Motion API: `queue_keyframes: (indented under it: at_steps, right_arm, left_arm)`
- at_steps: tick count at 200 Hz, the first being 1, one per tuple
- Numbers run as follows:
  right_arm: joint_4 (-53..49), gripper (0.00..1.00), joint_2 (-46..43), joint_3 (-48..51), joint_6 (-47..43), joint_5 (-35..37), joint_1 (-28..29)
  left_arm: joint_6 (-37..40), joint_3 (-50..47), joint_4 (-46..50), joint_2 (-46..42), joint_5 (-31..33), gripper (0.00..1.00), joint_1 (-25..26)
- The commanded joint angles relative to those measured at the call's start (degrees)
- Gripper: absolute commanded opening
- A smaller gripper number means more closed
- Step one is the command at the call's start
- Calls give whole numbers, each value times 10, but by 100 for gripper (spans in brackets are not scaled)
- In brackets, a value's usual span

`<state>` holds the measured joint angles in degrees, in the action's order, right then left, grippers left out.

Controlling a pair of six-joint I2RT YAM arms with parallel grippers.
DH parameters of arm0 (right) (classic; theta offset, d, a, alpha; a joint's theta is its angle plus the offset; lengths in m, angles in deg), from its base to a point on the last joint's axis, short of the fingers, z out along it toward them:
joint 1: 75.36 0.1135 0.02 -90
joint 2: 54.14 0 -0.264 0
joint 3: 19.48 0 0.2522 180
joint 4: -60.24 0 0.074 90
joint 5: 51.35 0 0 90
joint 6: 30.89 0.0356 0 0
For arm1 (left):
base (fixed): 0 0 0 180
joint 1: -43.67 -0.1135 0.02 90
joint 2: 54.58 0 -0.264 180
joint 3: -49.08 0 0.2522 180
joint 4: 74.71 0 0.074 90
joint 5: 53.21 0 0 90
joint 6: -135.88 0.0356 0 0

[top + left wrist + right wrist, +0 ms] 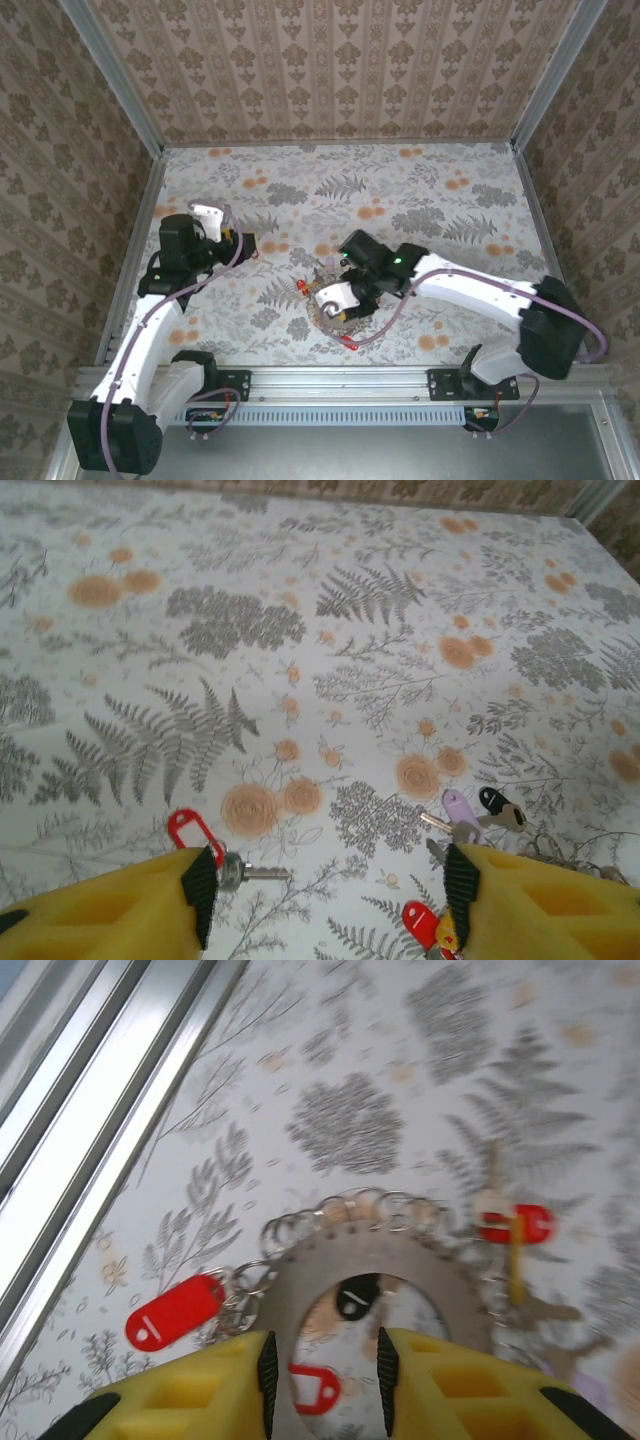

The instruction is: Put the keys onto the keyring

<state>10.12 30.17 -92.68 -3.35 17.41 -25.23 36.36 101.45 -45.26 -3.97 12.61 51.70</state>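
Note:
The keyring (pixel 400 1258) is a flat grey metal ring with small split rings along its edge, lying on the floral table (pixel 335 322). Keys with red tags (pixel 175 1312) hang off its rim, and a black tag (pixel 355 1298) and a red tag (pixel 318 1390) show through its hole. My right gripper (pixel 327 1380) hovers just over the ring's near side, jaws a little apart and open (pixel 335 298). My left gripper (pixel 330 890) stands wide open at the left (pixel 222 230) with nothing between its fingers. A loose red-tagged key (pixel 215 855) lies by its left finger.
Purple (pixel 460 812), black (pixel 497 804) and red (pixel 420 920) tagged keys lie near the left gripper's right finger. An aluminium rail (pixel 90 1110) runs along the table's near edge. Patterned walls (pixel 330 70) close in the back and sides.

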Motion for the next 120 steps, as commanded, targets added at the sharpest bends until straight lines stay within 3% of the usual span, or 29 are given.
queue_keyframes:
  at_steps: [1, 53, 120]
  right_arm:
    - [-69, 41, 37, -32, -77, 3, 14]
    - [-84, 46, 146, -115, -98, -21, 47]
    - [-103, 32, 233, -164, -85, 5, 53]
  left_arm:
    - [-92, -14, 34, 1, 19, 74, -19]
    - [-141, -2, 46, 75, -44, 75, -82]
    - [-148, 25, 69, 160, -92, 73, -107]
